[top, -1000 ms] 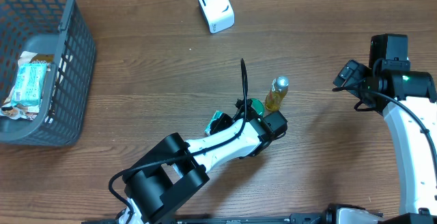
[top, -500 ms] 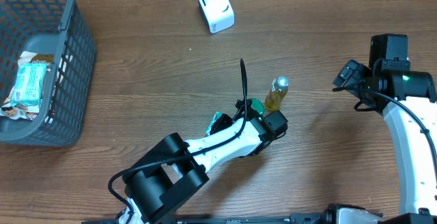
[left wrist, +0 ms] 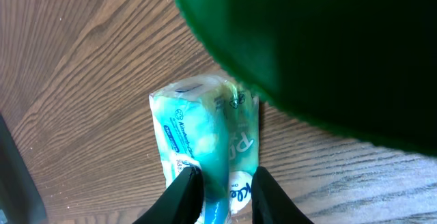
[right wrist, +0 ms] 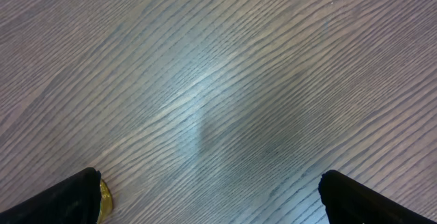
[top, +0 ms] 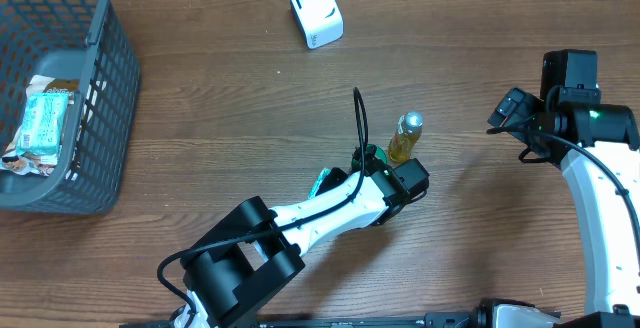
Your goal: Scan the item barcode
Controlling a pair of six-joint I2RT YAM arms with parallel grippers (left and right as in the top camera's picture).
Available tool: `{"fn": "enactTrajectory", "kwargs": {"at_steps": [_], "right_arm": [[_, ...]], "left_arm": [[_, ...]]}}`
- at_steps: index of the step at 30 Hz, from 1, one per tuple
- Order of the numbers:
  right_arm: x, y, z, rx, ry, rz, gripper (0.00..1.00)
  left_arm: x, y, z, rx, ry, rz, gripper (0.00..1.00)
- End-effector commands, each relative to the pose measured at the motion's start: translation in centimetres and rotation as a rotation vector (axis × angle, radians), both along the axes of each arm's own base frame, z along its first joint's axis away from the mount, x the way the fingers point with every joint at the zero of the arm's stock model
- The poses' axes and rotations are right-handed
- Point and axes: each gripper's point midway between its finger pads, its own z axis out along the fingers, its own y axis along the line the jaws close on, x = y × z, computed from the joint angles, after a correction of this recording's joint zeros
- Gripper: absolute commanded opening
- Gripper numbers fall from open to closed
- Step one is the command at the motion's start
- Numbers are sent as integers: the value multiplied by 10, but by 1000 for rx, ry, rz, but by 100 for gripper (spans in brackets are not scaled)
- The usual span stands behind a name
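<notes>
A teal and white tissue pack [left wrist: 205, 138] lies on the wooden table, printed side up, with small print and digits on its wrapper. My left gripper [left wrist: 225, 195] is shut on its near end, one black finger [left wrist: 183, 195] pressing on each side. From overhead only a teal corner of the pack [top: 325, 180] shows beside the left gripper [top: 352, 172]. A white scanner [top: 316, 12] stands at the far edge of the table. Over bare wood at the right, my right gripper [top: 510, 114] hangs open and holds nothing [right wrist: 218, 197].
A small bottle [top: 406, 138] of yellow liquid stands just right of the left gripper. A blurred dark green object [left wrist: 328, 46] fills the top right of the left wrist view. A grey basket [top: 100, 118] with packets sits at the far left.
The left gripper and the teal pack have shifted slightly to the right. The right arm has not moved.
</notes>
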Motion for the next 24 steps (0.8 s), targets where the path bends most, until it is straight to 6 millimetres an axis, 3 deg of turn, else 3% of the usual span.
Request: {"fn": "enactTrajectory", "kwargs": {"at_steps": [1, 7, 11, 12, 13, 14, 15, 18, 24], "right_arm": [[3, -2, 4, -4, -13, -11, 100], [3, -2, 4, -4, -13, -11, 100], [3, -2, 4, -4, -13, -11, 100], [3, -2, 4, -4, -13, -11, 100], [3, -2, 4, -4, -13, -11, 100], [3, -2, 4, -4, -13, -11, 100], [3, -2, 4, -4, -13, -11, 100], [3, -2, 4, -4, -13, -11, 100], [3, -2, 4, -4, -13, -11, 100]], "left_arm": [[2, -13, 10, -46, 3, -5, 21], [10, -24, 32, -83, -23, 17, 21], [13, -26, 47, -103, -9, 43, 27], [13, -26, 46, -104, 1, 39, 32], [12, -25, 45, -106, 16, 41, 53], [10, -23, 44, -108, 33, 49, 64], [9, -21, 42, -111, 57, 49, 66], [1, -25, 36, -139, 152, 9, 68], [2, -21, 34, -149, 184, 14, 63]]}}
